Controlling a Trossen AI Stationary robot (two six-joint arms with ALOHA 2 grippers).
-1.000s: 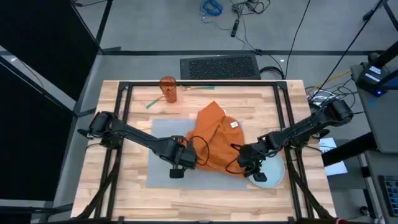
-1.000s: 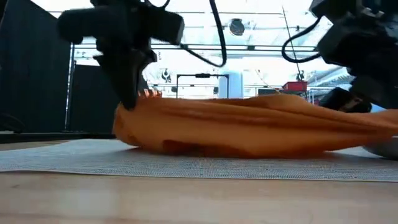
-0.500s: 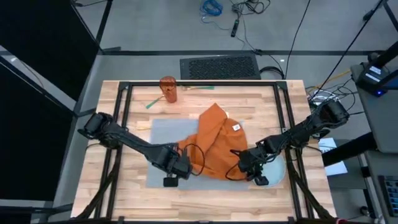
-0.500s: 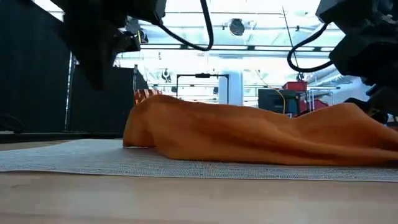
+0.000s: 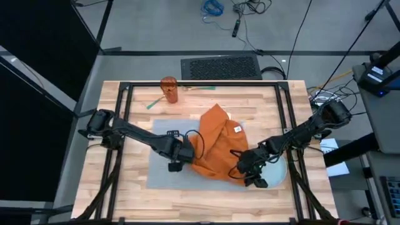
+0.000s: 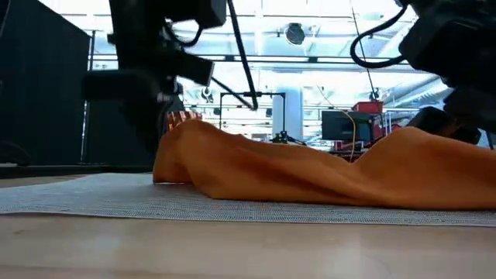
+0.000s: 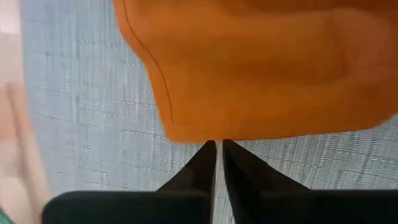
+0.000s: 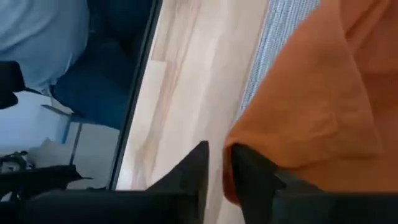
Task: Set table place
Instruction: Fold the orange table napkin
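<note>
High view: grey placemat [image 5: 164, 145] flat mid-counter [image 5: 250, 103] under limp orange napkin [image 5: 215, 147], left pincer [image 5: 175, 166] closed and empty at hem, right pincer [image 5: 249, 177] nearly shut, hold unclear; mat flexible, grab by edge.

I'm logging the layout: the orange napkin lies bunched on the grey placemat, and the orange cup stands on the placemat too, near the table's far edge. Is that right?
Not quite. The orange napkin does lie bunched on the grey placemat, but the orange cup stands on the bare wooden table, clear of the placemat, near the far edge. The high view shows it.
</note>
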